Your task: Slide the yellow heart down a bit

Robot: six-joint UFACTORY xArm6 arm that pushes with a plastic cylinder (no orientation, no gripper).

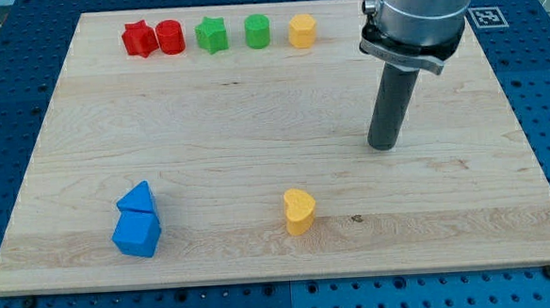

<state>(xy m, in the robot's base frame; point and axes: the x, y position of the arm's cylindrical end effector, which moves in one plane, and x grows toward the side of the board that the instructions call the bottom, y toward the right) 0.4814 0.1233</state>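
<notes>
Camera view shows the tip [383,146] resting on the bench [254,117], touching no block. There is no gripper on this arm, only the plain rod, so nothing is clenched or held. The yellow heart [299,210] lies below the tip and off to the view's left of it, well apart, alone on open wood. To do this step well, first bring the tip across to the view's left until it stands directly above the heart, keeping to the view's top side of it so you do not brush it on the way. Line the rod up with the middle of the heart's upper edge; an off-centre touch would likely spin it or send it sideways. Then push straight toward the view's bottom, slowly and only briefly, since the task asks for a small shift and the bench's lower edge is not far beneath the heart. The blue blocks [137,221] sit far to the view's left of the tip, and the row holding the other yellow block [302,30] lies above and to its left, so neither should interfere.
</notes>
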